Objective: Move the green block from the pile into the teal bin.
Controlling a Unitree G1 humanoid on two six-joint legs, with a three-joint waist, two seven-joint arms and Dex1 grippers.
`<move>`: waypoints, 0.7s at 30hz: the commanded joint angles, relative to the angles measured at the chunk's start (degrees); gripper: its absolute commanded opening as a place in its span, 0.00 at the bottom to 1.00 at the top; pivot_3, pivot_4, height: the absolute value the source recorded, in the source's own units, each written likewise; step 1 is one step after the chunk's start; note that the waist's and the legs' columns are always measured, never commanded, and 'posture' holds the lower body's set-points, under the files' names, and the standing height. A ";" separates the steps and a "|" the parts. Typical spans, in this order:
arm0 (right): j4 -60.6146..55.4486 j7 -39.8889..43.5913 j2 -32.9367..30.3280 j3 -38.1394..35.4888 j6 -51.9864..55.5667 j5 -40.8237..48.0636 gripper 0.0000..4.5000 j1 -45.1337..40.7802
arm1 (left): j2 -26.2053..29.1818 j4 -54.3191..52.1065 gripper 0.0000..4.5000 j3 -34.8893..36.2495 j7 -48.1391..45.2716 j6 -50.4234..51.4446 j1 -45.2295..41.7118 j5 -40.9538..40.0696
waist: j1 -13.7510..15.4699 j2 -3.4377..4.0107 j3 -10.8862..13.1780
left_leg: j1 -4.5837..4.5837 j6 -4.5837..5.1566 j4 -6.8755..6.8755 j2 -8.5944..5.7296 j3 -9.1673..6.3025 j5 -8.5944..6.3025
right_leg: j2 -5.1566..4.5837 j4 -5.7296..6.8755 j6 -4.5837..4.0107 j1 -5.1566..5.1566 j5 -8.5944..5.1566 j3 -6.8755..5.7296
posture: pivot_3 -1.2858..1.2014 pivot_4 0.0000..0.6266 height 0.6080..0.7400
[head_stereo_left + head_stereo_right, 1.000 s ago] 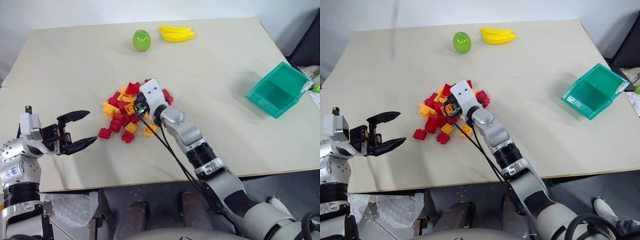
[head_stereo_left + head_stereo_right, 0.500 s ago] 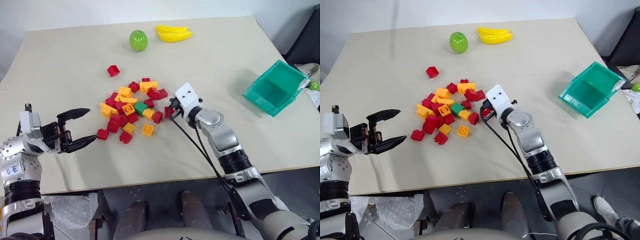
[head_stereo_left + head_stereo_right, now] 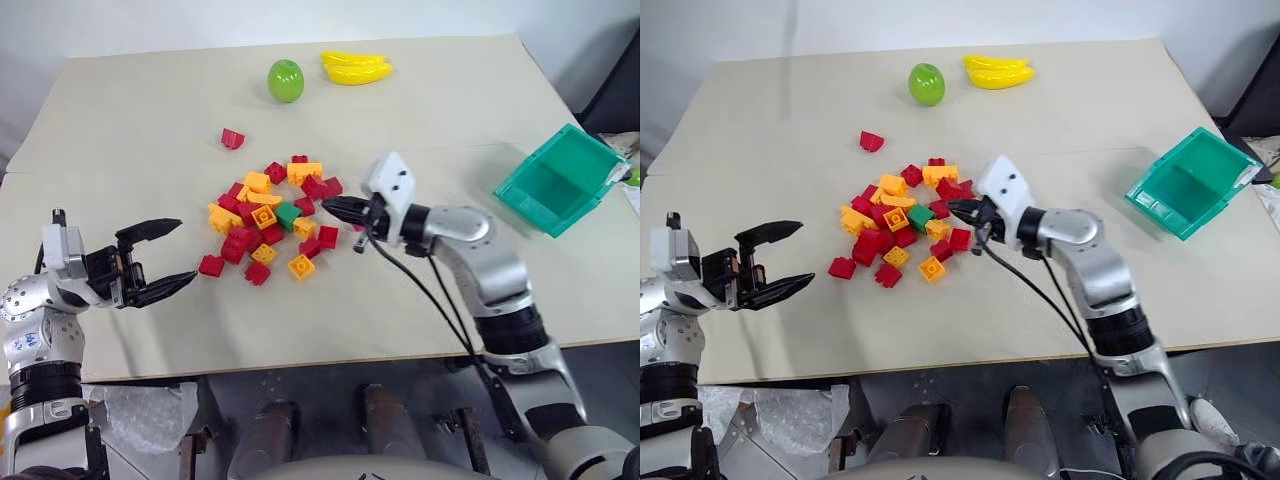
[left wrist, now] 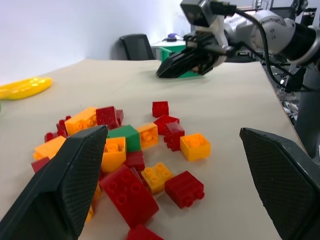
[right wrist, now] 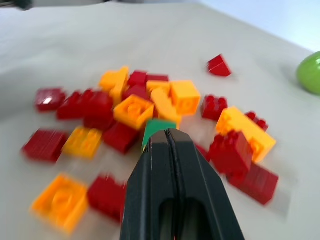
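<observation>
- Right claw: clenched, fingers pressed together with nothing between them, held above the table at the 3 o'clock edge of the pile, tips pointing toward 9 o'clock.
- Green block: lies in the pile just at 9 o'clock of the right claw's tips, apart from them, among red and orange bricks.
- Pile: spread loosely at table centre; one red brick sits apart at 11 o'clock of it.
- Left claw: released, fingers spread wide, empty, hovering at 8 o'clock of the pile, well apart from the green block.
- Bin: at 3 o'clock on the table, tilted, well apart from the pile and right claw.
- Apple and bananas: at 12 o'clock, far edge.
- Left wrist view: shows the green block's side face and the closed right claw hanging above the bricks from the side.
- Right wrist view: shows the green block peeking just past the shut tips.
</observation>
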 commanded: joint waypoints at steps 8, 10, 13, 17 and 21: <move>1.01 11.85 -18.38 -5.49 1.11 1.01 0.69 -1.27 | 3.28 1.41 1.00 1.37 -3.09 0.28 -0.27 -0.59 | -0.14 -0.04 0.03 | 0.04 0.03 -0.11 0.10 0.42 -0.03 | 0.00 -0.03 -0.03 -0.17 0.02 0.15 | 0.52 0.24 1.00; -0.21 12.10 -18.83 -5.47 1.99 1.09 0.84 -1.03 | 3.33 1.63 1.00 1.32 -3.12 0.19 -0.46 -0.56 | -0.09 -0.04 0.03 | 0.02 0.05 -0.10 0.11 0.56 -0.04 | 0.00 0.04 -0.03 -0.29 0.02 0.27 | 0.52 0.24 1.00; -2.05 11.18 -17.87 -4.98 3.78 1.01 0.99 -1.48 | 3.30 2.02 1.00 1.15 -3.16 -0.03 -0.80 -0.46 | 0.10 -0.05 0.03 | -0.04 0.06 -0.07 0.10 0.64 -0.05 | 0.00 0.09 -0.02 -0.41 0.03 0.38 | 0.52 0.24 1.00; -5.35 1.38 -8.02 0.26 15.54 -0.27 0.99 -5.99 | 2.61 1.42 1.00 0.57 -2.77 -0.08 -0.91 -0.41 | -0.26 -0.05 0.03 | -0.03 0.05 -0.02 0.16 0.72 -0.05 | 0.06 0.12 -0.05 -0.45 0.07 0.48 | 0.52 0.24 1.00; -4.96 -4.14 0.14 4.89 20.69 -1.73 0.99 -8.89 | 2.58 1.37 1.00 0.26 -2.97 -0.04 -0.99 -0.44 | -0.01 -0.05 0.03 | -0.06 -0.03 -0.03 0.30 0.77 -0.03 | 0.15 0.20 -0.15 -0.61 0.13 0.53 | 0.52 0.24 1.00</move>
